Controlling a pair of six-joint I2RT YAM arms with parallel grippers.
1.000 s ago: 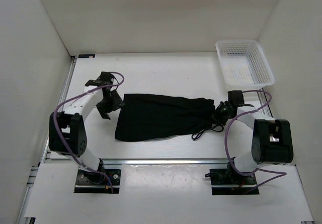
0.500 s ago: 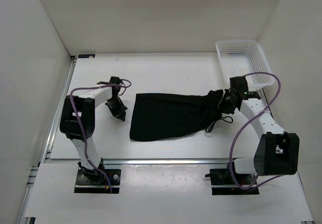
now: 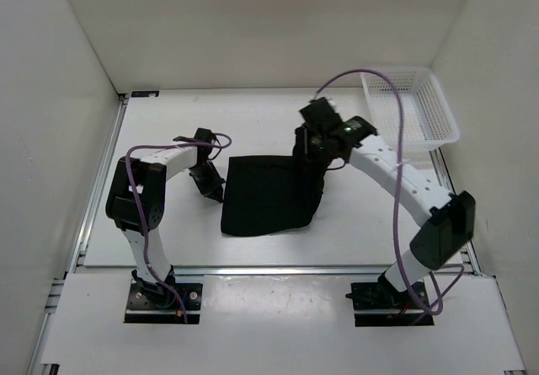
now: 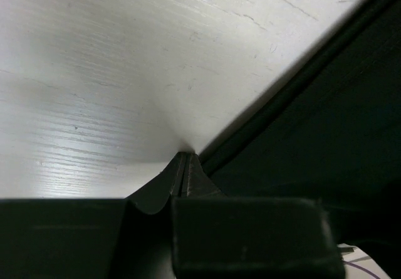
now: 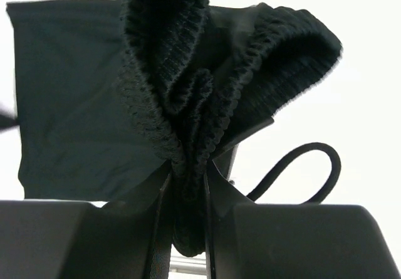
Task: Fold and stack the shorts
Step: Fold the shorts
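Observation:
The black shorts (image 3: 265, 196) lie mid-table, their right half lifted and doubled over toward the left. My right gripper (image 3: 310, 147) hangs above them, shut on the bunched ribbed waistband (image 5: 188, 103). In the right wrist view the fabric is pinched between the right gripper (image 5: 188, 169) fingers, and a loop of drawstring (image 5: 316, 160) dangles to the right. My left gripper (image 3: 214, 191) is down on the table at the shorts' left edge. Its fingertips (image 4: 180, 166) are shut together, right beside the hem (image 4: 282, 84), with no cloth visibly between them.
A white mesh basket (image 3: 413, 105) stands at the back right corner. White walls enclose the table on the left, back and right. A metal rail (image 3: 278, 270) runs along the near edge by the arm bases.
My right gripper has carried the waistband up and leftward over the shorts, folding them. The left gripper has shut and followed the shorts' left edge to the right.

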